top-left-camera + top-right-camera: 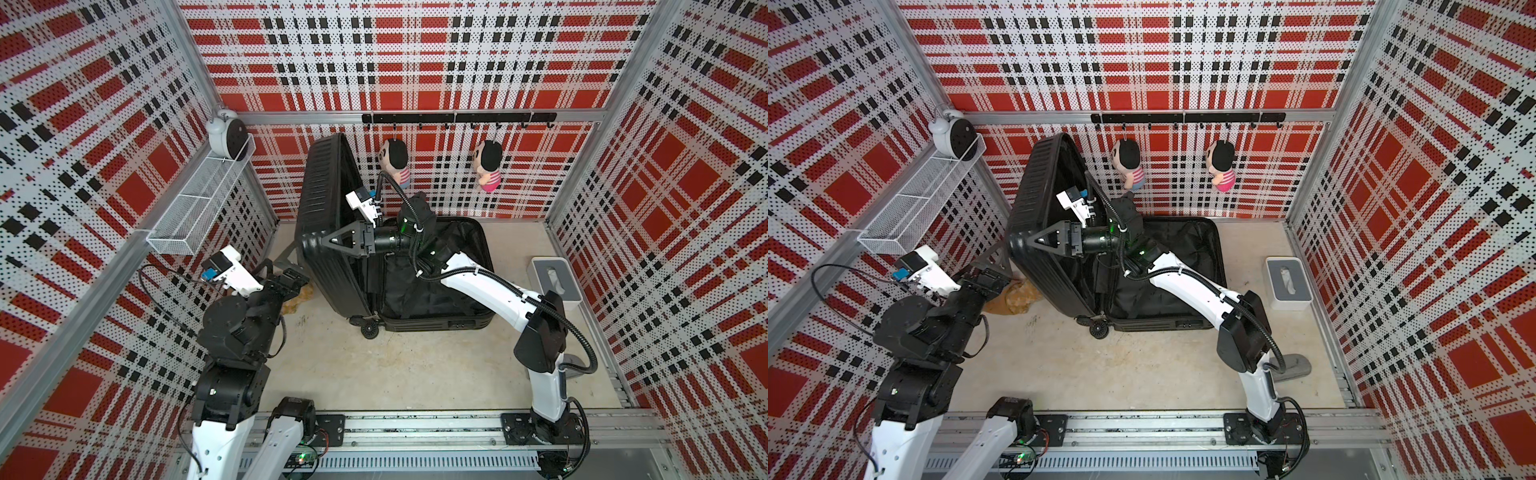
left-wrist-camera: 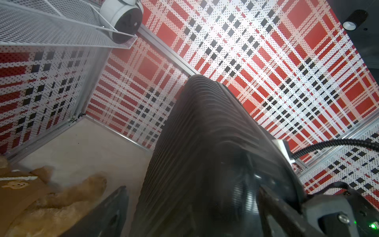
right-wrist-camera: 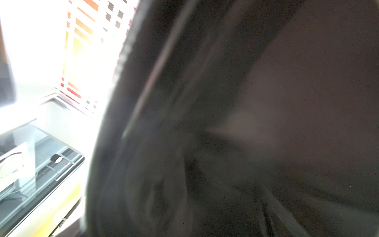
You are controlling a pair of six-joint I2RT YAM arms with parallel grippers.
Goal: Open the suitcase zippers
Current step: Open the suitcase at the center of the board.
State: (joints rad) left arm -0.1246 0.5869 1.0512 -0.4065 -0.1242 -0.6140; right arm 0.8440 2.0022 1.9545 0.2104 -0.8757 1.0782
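Near left, the left gripper (image 1: 291, 264) stands wide open, holding nothing, beside the ribbed hard shell of the suitcase (image 1: 320, 195), mid-floor: one half flat, fabric-lined, one upright. The right gripper (image 1: 328, 241) sits inside the raised half; its spread cannot be told, that wrist view blurred. The zippers (image 1: 490, 266) probably edge the rims, pulls indiscernible.

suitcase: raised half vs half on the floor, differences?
The raised half stands near upright, ribbed shell showing; the floor half lies flat, fabric lining up. The right gripper reaches across the floor half toward the raised half's rim. Both black, joined along one side.
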